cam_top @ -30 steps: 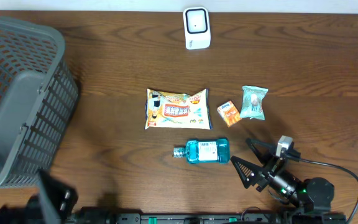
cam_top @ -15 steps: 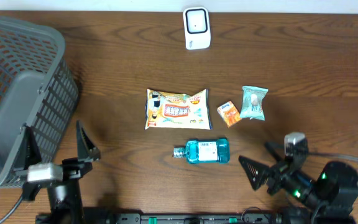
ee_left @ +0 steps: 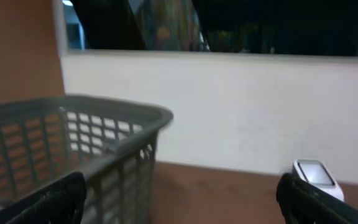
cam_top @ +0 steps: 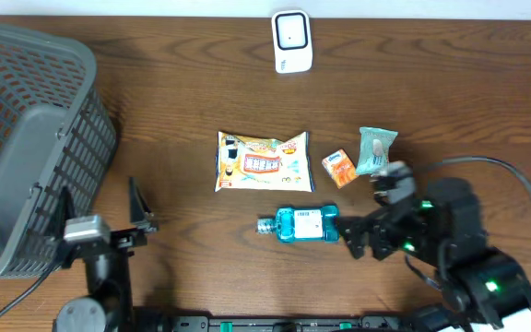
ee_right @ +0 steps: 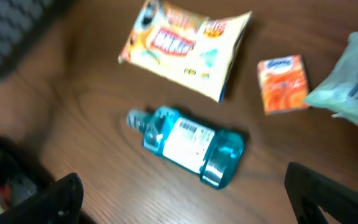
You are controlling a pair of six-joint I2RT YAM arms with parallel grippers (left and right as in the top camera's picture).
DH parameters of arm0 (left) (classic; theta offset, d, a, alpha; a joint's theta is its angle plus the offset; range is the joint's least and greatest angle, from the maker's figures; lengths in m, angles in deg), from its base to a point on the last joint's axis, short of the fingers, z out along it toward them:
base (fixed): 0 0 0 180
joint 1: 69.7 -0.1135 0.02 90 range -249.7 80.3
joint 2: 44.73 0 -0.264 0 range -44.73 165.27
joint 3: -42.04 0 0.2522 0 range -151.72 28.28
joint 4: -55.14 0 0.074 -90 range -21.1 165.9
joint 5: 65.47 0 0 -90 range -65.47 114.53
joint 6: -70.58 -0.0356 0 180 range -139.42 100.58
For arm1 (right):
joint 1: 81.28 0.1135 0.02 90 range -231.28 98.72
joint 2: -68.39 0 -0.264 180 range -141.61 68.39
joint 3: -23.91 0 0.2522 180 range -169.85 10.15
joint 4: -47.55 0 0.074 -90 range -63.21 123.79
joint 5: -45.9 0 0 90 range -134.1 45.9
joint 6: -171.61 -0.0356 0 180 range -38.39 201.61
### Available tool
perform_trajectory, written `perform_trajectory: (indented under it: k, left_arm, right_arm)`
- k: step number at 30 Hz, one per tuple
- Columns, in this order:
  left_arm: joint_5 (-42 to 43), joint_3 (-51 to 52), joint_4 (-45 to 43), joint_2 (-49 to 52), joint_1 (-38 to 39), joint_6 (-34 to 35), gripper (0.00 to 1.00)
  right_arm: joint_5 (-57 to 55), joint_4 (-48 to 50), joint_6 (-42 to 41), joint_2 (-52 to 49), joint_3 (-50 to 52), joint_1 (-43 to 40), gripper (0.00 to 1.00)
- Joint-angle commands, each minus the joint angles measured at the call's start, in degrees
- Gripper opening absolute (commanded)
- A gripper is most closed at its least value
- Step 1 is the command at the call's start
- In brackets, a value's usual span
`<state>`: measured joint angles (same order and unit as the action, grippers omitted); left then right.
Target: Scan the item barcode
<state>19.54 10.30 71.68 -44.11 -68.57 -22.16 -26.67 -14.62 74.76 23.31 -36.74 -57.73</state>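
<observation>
Blue bottle just ahead of released right tool, left tool released, well apart

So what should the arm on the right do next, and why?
Probably lower the right gripper onto the blue bottle and close on it: its jaws stand open and empty, the bottle lies on its side just ahead of them, label up, and the white scanner sits at the far edge.
</observation>
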Motion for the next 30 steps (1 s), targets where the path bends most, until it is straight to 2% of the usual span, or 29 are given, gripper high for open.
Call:
perform_trajectory:
  k: [1,4,7,13,20,30]
  left_arm:
    - [6.2,4.4,-1.9,-0.4,-0.3,-0.6,0.98]
    - [13.9,7.9,-5.2,-0.4,-0.3,-3.6,0.98]
    - [20.5,10.5,-6.0,-0.4,-0.3,-7.6,0.98]
    - [21.0,12.6,-2.6,-0.4,-0.3,-7.7,0.98]
    - [20.9,12.6,7.3,-0.4,-0.3,-7.7,0.98]
    - [20.9,12.6,14.6,-0.3,-0.3,-7.7,0.98]
  right_arm:
    - [-13.1,0.0,-3.1,-3.2,-2.2,8.2,0.99]
    - [-16.3,1.1,-3.4,-6.2,-2.3,14.2,0.99]
    - [-13.2,2.8,-3.4,-8.7,-2.3,18.9,0.99]
    - [-10.3,9.7,-2.8,-13.3,-2.1,22.8,0.99]
    - [-9.0,14.4,6.1,-24.8,-2.2,25.4,0.99]
    - [-14.5,15.1,11.3,-41.5,-7.6,27.1,0.97]
